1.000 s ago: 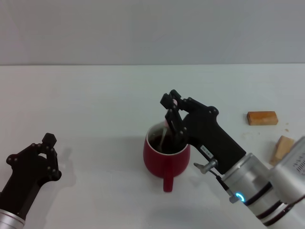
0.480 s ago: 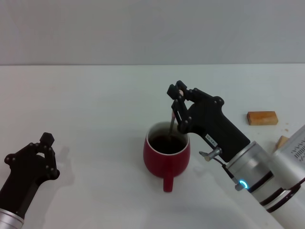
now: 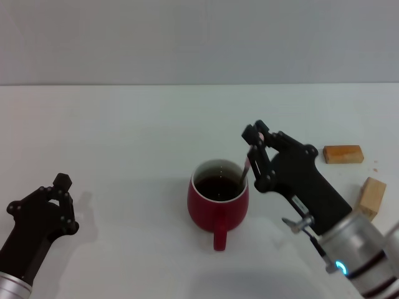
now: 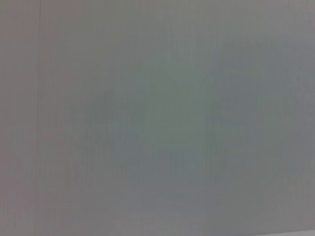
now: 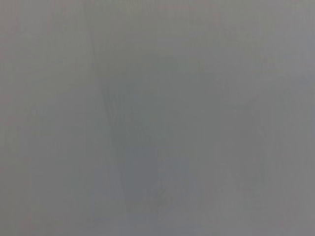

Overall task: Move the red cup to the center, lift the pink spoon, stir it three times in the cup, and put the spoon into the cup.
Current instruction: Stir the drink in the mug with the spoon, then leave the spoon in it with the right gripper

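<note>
In the head view the red cup (image 3: 218, 205) stands upright at the table's middle, with dark liquid inside and its handle toward me. My right gripper (image 3: 254, 148) is just above and to the right of the cup's rim. It is shut on the pink spoon (image 3: 244, 174). The spoon's pink handle shows between and just below the fingers, slanting down toward the liquid by the right rim. My left gripper (image 3: 60, 189) is parked at the lower left, shut and empty. Both wrist views show only flat grey.
Two tan wooden blocks lie at the right, one (image 3: 343, 154) farther back and one (image 3: 370, 197) nearer, beside my right arm. The white table (image 3: 124, 137) meets a grey wall behind.
My right gripper has moved from over the cup's middle to its right rim, sweeping the spoon through the liquid. The cup and the left arm have stayed put.
</note>
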Controlling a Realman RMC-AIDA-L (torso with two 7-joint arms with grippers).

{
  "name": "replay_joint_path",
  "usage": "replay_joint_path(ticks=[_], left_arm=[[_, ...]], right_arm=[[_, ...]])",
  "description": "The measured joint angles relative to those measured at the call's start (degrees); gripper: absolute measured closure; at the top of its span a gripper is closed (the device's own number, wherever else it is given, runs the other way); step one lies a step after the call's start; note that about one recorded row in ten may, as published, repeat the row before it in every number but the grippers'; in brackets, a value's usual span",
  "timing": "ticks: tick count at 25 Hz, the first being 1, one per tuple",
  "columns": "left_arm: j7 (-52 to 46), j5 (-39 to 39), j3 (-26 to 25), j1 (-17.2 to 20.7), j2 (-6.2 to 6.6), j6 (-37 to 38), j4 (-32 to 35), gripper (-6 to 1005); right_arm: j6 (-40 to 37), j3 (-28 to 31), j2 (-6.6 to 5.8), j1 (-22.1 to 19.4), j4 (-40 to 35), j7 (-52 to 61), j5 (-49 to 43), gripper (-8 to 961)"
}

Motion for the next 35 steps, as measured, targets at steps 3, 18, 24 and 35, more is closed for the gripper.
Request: replay_joint_path(ticks=[3, 18, 24, 35], left_arm=[[0.00, 0.00, 0.26, 0.04, 0.00, 0.00, 0.00, 999], [0.00, 0.00, 0.16, 0.08, 0.00, 0.34, 0.01, 999], [0.00, 0.00, 0.00, 0.08, 0.00, 0.33, 0.10, 999], [0.00, 0.00, 0.02, 0.08, 0.00, 0.00, 0.12, 999]], right_arm=[[-0.74, 0.25, -0.07, -2.35, 1.27, -0.02, -1.97, 892], [7.55, 1.49, 0.45, 3.68, 3.78, -0.07, -4.70, 893], [8.66, 4.49, 0.30, 5.37, 2.11, -1.47, -4.84, 893], [6.69, 6.43, -0.05, 1.12, 1.73, -4.42, -4.83, 893]])
